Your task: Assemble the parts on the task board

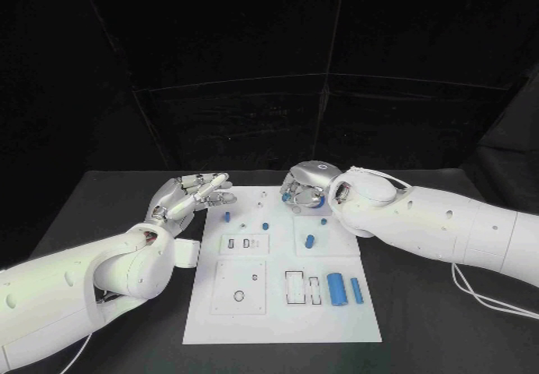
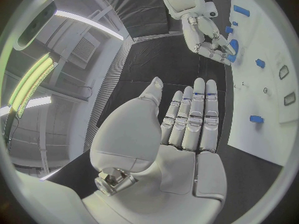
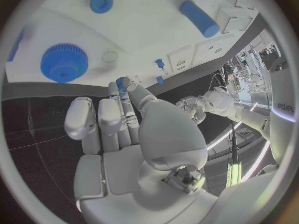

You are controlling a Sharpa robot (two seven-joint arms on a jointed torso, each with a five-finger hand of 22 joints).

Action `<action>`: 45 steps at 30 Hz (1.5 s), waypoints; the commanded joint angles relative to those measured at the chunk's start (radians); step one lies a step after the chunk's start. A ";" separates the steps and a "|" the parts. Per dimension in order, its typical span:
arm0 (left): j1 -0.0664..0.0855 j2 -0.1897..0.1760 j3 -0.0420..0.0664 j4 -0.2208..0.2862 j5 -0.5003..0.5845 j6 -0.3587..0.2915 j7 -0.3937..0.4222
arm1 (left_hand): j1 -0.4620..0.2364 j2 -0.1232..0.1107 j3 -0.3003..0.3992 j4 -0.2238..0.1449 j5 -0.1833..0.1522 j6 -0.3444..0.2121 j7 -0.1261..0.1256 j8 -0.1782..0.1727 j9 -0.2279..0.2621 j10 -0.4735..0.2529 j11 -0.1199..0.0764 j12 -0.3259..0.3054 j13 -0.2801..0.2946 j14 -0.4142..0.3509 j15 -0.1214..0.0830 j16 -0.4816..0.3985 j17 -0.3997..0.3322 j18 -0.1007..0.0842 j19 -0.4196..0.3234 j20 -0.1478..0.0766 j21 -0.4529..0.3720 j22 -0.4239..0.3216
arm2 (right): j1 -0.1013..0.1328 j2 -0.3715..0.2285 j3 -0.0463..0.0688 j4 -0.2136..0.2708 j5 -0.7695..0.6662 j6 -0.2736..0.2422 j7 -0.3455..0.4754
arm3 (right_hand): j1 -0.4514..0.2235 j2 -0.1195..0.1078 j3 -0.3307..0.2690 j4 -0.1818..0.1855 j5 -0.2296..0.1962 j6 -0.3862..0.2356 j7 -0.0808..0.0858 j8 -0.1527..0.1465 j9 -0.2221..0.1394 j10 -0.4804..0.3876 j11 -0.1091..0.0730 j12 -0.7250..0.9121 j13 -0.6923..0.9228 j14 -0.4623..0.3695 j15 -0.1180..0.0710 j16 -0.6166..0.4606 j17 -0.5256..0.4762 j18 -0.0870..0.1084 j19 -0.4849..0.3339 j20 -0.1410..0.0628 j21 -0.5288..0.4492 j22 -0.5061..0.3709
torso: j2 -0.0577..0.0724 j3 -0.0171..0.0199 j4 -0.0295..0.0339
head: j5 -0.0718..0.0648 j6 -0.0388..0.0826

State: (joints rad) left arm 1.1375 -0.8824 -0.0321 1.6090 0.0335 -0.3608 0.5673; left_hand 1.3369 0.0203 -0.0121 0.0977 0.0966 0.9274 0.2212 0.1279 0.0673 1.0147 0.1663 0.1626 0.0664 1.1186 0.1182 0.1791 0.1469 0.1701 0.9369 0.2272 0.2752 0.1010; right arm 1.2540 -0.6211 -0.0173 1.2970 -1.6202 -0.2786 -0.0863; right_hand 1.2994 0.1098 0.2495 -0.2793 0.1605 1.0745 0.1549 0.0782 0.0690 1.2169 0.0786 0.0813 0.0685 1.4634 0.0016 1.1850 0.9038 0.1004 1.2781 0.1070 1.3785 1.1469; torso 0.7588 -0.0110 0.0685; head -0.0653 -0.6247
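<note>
Parts lie scattered on the white board (image 1: pixel 281 312) at frame centre. My right hand (image 1: pixel 301 191) pinches a small blue piece (image 3: pixel 121 82) at its fingertips (plain from its wrist camera). My left hand (image 1: pixel 188 195) hovers flat, fingers straight, holding nothing.

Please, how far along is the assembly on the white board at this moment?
Early, it seems. Done: small pegs stand near the far edge of the task board, and a gear sits there. In hand: the right hand pinches a small blue part; the left hand holds nothing. Left: cylinders lie loose, and the rectangular slot beside them is unfilled.
</note>
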 commanded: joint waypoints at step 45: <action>0.005 0.016 0.001 -0.004 -0.006 0.029 -0.003 | -0.010 0.004 -0.004 0.000 0.000 0.000 0.007 -0.005 -0.001 0.000 0.006 -0.004 -0.001 -0.004 0.005 -0.006 0.002 0.013 -0.002 0.007 -0.005 -0.003 | 0.003 0.206 0.003 -0.205 0.004 -0.009 -0.076 | -0.038 -0.043 0.066 0.026 -0.038 -0.003 0.006 -0.011 -0.002 -0.010 0.010 -0.012 -0.002 0.007 0.004 0.016 -0.004 -0.012 0.000 0.008 0.012 0.005 | 0.012 -0.0048 0.0145 | 0.011 0.009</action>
State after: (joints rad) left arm 1.1403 -0.8674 -0.0320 1.6034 0.0330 -0.3463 0.5617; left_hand 1.3359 0.0193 -0.0121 0.0978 0.0966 0.9274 0.2212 0.1279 0.0675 1.0148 0.1663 0.1626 0.0668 1.1186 0.1182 0.1791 0.1474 0.1700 0.9369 0.2272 0.2752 0.1000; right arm 1.2559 -0.4172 -0.0138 1.0932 -1.6034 -0.3061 -0.1525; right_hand 1.2645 0.0747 0.3111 -0.2528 0.1281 1.0725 0.1551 0.0656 0.0667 1.2112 0.0841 0.0758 0.0681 1.4633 0.0016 1.1986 0.9001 0.1007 1.2817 0.1108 1.3891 1.1530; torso 0.7706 -0.0157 0.0834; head -0.0545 -0.6146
